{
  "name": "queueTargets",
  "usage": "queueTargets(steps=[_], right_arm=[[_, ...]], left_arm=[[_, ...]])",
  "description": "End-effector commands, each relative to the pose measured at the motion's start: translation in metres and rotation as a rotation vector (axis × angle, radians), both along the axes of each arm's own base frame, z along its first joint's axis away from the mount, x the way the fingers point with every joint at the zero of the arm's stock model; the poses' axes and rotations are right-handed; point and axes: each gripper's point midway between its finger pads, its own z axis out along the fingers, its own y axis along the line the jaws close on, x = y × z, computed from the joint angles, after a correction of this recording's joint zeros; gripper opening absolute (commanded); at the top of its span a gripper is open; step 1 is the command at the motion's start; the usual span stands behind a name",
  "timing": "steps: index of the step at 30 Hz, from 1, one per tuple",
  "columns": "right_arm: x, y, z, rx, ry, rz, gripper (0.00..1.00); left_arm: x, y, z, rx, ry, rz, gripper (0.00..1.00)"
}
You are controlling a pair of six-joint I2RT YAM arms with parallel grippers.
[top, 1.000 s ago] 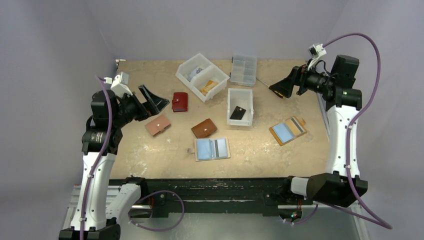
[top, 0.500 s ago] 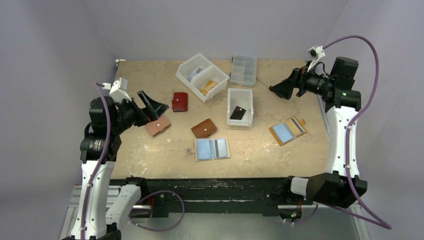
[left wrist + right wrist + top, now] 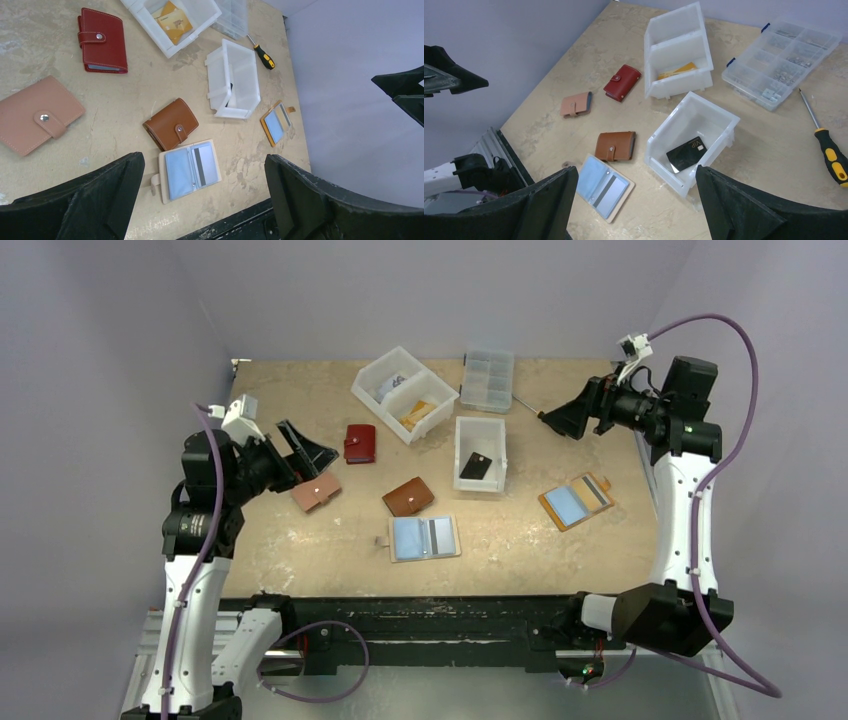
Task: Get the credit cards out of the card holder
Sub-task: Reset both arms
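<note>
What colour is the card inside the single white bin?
The card is black; right wrist view shows it best.

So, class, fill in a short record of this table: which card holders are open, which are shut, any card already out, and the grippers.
Open holders: beige holder at the front, orange holder on the right, cards showing in both
Shut holders: red holder, pink holder, brown holder
Card out: black card, lying in the small white bin
Grippers: left gripper open, holding nothing; right gripper open, holding nothing
</note>
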Motion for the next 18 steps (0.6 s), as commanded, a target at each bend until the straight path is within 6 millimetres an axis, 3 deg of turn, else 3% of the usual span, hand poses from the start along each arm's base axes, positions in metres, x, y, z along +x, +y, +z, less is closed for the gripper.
queueTargets(steps=[1, 18], right_arm=[[0.000, -0.003, 0.007, -0.004, -0.029, -0.016, 0.99], [0.002, -0.017, 0.000, 0.008, -0.010, -0.058, 0.99]], left_arm=[[0.004, 0.000, 0.003, 0.007, -0.024, -0.009, 0.99], [0.019, -0.004, -0.012, 0.001, 0.001, -0.035, 0.99]])
